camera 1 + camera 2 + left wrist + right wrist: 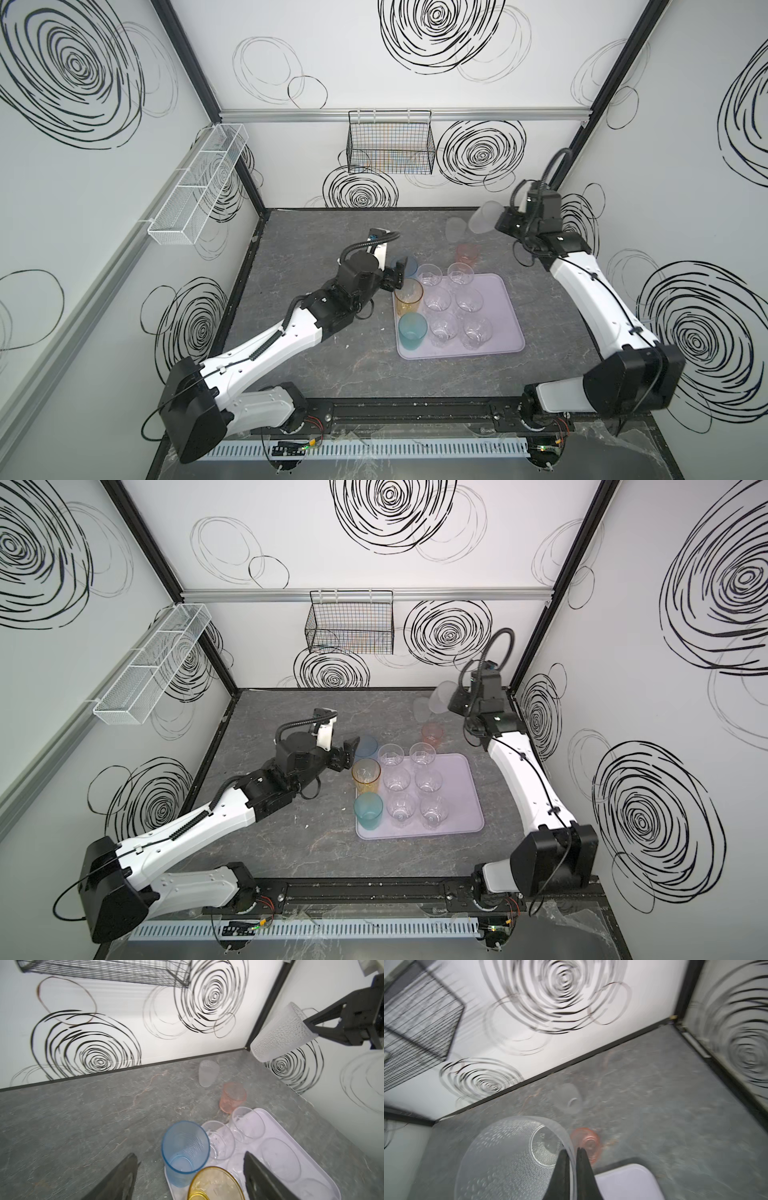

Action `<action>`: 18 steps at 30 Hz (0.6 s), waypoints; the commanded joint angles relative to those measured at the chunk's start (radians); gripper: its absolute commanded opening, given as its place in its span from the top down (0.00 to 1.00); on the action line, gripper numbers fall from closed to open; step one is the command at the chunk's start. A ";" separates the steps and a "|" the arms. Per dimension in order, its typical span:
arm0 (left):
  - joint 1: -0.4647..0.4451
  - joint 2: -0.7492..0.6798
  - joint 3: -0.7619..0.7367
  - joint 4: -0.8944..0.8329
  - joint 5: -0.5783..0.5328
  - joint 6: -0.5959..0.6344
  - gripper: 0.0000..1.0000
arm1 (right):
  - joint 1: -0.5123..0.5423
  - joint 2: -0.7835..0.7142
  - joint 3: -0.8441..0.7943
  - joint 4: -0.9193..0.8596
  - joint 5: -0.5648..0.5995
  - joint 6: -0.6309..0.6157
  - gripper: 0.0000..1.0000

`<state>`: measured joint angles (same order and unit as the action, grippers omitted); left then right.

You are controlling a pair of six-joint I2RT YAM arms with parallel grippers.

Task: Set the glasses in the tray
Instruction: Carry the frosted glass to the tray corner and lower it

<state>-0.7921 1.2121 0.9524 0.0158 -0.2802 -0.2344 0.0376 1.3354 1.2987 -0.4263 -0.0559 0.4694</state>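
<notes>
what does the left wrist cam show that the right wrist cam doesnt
Only the left wrist view: the blue glass, the amber glass, the clear glasses standing in the tray, the open left gripper, and the right gripper seen from outside.

Only the right wrist view: the inside of the held frosted glass down to its base, with the right gripper shut on its wall.

Both: the held frosted glass, the second frosted glass on the table, the pink glass, the tray and the black wire basket.
</notes>
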 commanded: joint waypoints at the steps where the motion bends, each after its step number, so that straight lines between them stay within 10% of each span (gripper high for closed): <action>1: -0.063 0.028 0.020 0.038 0.000 0.091 0.17 | -0.064 -0.089 -0.120 -0.096 0.037 -0.054 1.00; 18: -0.040 -0.020 -0.168 0.109 -0.090 -0.002 0.17 | -0.044 0.034 -0.344 0.011 0.047 0.023 1.00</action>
<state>-0.8616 1.2339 0.8196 0.0643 -0.3294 -0.2008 -0.0208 1.3399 0.9501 -0.4561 -0.0437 0.4736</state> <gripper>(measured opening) 0.828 0.069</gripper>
